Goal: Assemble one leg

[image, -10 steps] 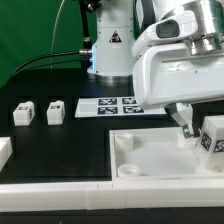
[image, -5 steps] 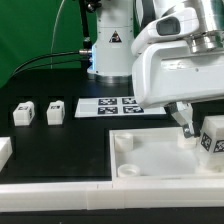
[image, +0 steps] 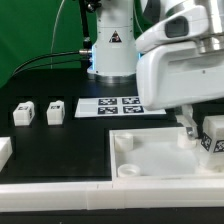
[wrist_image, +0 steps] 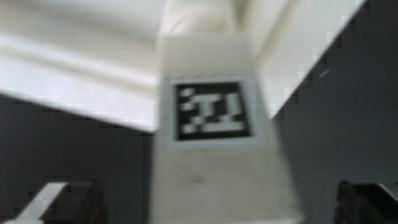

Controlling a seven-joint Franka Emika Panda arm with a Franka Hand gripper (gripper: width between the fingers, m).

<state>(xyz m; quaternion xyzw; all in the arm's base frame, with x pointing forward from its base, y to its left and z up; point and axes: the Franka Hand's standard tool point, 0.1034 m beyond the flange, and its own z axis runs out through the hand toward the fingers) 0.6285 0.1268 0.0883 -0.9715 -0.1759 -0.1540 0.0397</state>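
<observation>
The black table (image: 60, 150) was the biggest thing and filled most of the exterior view. The white robot arm (image: 180, 70) hung over the exterior view's right side. Under it lay a large white panel (image: 160, 160) with round holes at its corners. The marker board (image: 110, 105) lay flat on the table behind the panel, near the middle.

The leg (image: 213, 137) was a small chunky white block with a black-and-white tag on its face. It stood at the far right of the exterior view, over the panel's right part and just beside a dark finger. I could not tell if its lower end sat on the panel.

Two more small white blocks with tags, one (image: 22, 113) and another (image: 55, 111), stood side by side on the exterior view's left, well apart from the leg.

In the wrist view the gripper (wrist_image: 214, 205) was spread wide. The leg ran between its fingers (wrist_image: 63, 203). A dark gap showed on each side of the leg, so the fingers were not touching it and had hold of nothing.
</observation>
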